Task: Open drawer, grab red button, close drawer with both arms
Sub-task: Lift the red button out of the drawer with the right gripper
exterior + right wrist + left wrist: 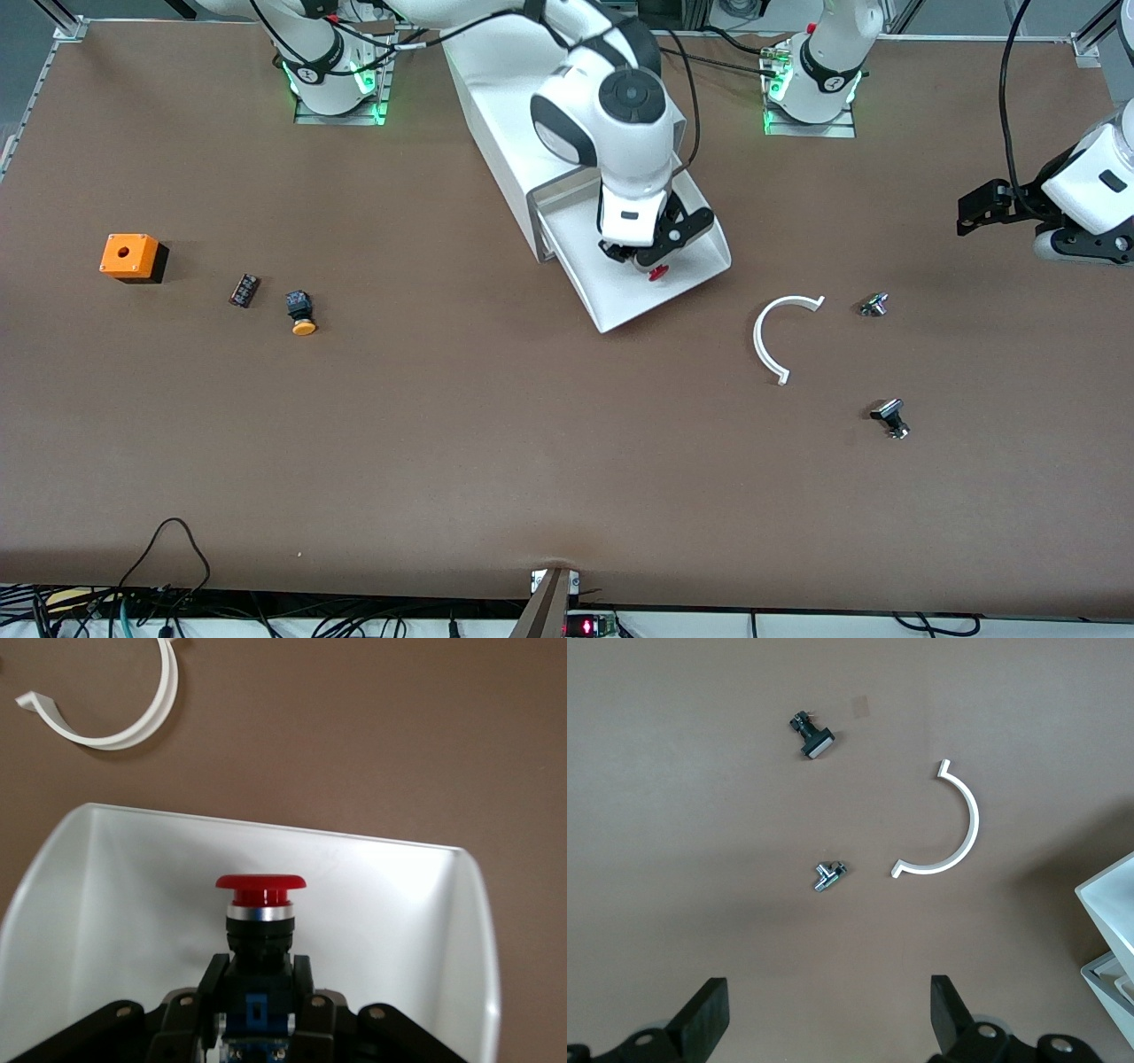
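Note:
The white drawer (682,301) is pulled out of the white cabinet (496,106) and shows in the right wrist view (106,904) too. My right gripper (642,260) is above the open drawer, shut on the button (260,921) by its dark body. The red cap (657,274) points toward the drawer's front wall. My left gripper (979,211) is open and empty, up over the table at the left arm's end; its fingers (704,1019) frame bare table in the left wrist view.
A white curved piece (767,360) lies beside the drawer, with a small metal part (874,305) and a black part (890,418) toward the left arm's end. A yellow-capped button (302,312), a small dark block (244,290) and an orange cube (130,257) lie toward the right arm's end.

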### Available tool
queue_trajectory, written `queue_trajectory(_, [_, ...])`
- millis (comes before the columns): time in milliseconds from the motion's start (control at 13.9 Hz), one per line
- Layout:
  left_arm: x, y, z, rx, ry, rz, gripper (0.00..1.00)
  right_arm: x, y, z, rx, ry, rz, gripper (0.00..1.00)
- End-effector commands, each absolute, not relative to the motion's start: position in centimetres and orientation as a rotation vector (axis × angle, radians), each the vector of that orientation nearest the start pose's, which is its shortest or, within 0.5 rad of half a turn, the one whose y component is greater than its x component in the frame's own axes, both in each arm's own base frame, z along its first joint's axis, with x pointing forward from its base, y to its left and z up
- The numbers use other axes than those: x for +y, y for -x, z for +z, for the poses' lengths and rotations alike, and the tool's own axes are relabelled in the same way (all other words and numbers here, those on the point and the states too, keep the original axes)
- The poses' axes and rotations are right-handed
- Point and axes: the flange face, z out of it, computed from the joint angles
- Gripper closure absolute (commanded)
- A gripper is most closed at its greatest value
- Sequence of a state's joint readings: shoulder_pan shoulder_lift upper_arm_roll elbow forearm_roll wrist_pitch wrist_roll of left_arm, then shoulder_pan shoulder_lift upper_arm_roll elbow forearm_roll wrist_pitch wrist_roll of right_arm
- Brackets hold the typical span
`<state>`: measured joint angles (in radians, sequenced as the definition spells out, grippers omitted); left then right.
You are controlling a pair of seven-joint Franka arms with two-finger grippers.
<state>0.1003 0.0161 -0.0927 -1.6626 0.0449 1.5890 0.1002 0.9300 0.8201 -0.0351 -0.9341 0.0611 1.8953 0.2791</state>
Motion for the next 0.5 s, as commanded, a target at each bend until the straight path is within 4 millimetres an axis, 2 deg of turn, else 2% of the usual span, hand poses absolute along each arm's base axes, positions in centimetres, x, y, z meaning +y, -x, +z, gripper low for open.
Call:
queue_trajectory(0, [1.0, -56.2, 57.9, 0.136, 3.116, 0.129, 0.0, 58.6, -49.4, 46.7, -0.967, 2.867, -0.124, 0.78])
queue_trajectory(143, [1.0, -56.2, 57.8, 0.136, 3.116, 0.131, 0.0, 54.4, -51.8, 49.4, -0.988, 2.878, -0.078, 0.78])
queue_trajectory(287, [0.8, -56.2, 57.8, 0.138, 3.128, 0.13, 0.0, 49.3, -55.0, 51.5, -0.979, 2.902, -0.059, 0.79])
queue_trajectory(430, [0.8, -56.2, 57.9, 0.138, 3.128, 0.128, 0.0, 44.1, -58.7, 52.2, -0.958, 2.921, -0.065, 0.79])
